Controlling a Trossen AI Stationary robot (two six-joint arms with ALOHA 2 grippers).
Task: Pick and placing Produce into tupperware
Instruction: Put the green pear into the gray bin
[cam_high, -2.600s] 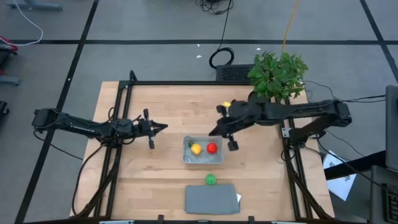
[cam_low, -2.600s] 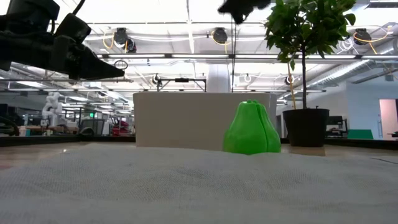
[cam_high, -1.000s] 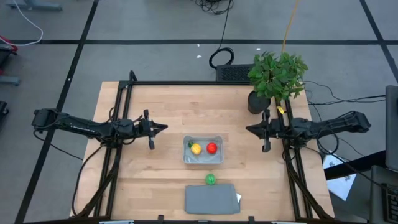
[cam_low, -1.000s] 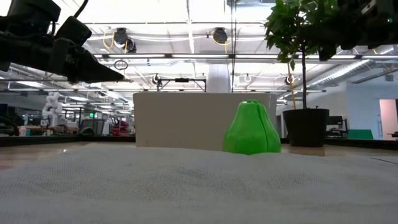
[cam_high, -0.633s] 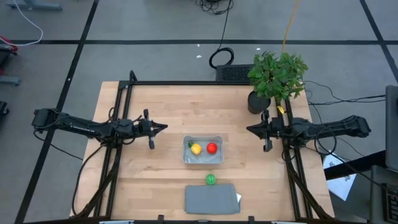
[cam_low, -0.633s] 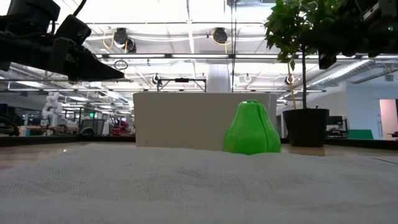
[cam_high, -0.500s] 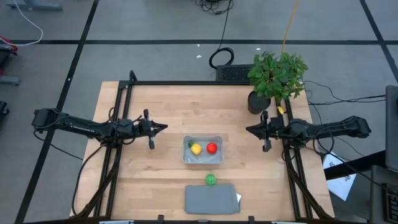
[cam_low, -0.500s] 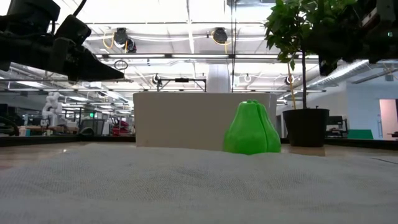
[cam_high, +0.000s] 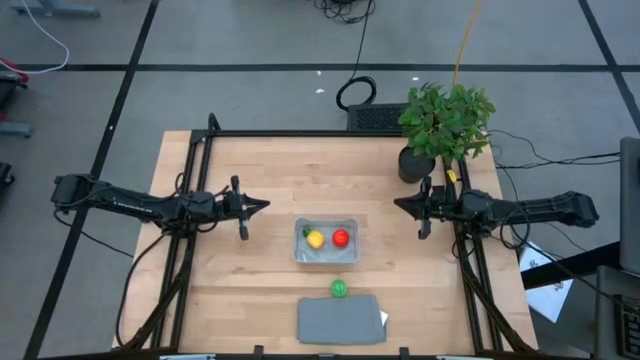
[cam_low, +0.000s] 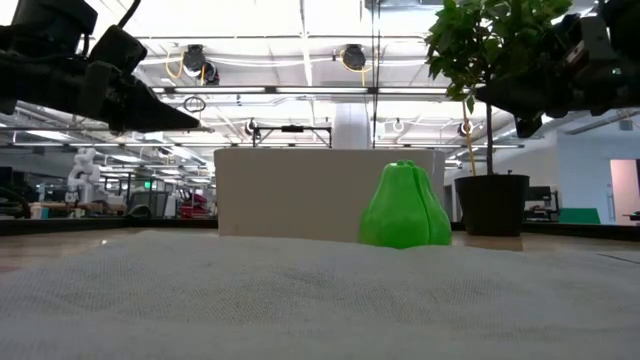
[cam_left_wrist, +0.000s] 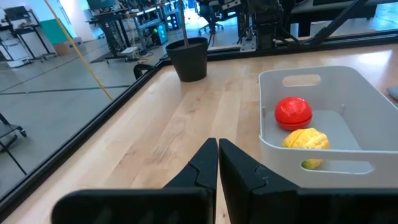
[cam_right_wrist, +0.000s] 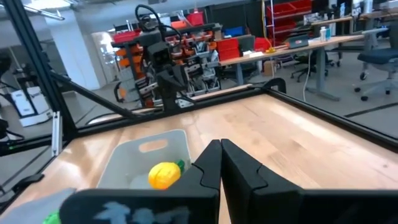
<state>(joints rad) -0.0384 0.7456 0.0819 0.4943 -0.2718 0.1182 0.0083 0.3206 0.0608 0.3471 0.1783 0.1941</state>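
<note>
The clear tupperware box (cam_high: 326, 242) sits at the table's middle with the yellow fruit (cam_high: 316, 239) and the red round fruit (cam_high: 341, 238) lying on its floor. The green fruit (cam_high: 339, 288) stands on the table just near of the box, at the grey cloth's far edge; in the low view (cam_low: 404, 206) it stands upright. My left gripper (cam_high: 263, 205) is shut and empty left of the box, above the table. My right gripper (cam_high: 398, 206) is shut and empty right of the box. The box also shows in both wrist views (cam_left_wrist: 348, 127) (cam_right_wrist: 124, 163).
A flat grey cloth (cam_high: 340, 320) lies at the near edge. A potted leafy plant (cam_high: 445, 120) stands at the far right corner, just behind my right arm. Bare wood lies left and right of the box.
My right arm has drawn back from over the box toward the table's right edge and has settled there, its gripper pointing toward the box. In the last second it has only crept slightly toward the far edge. The fruits and the box have not moved.
</note>
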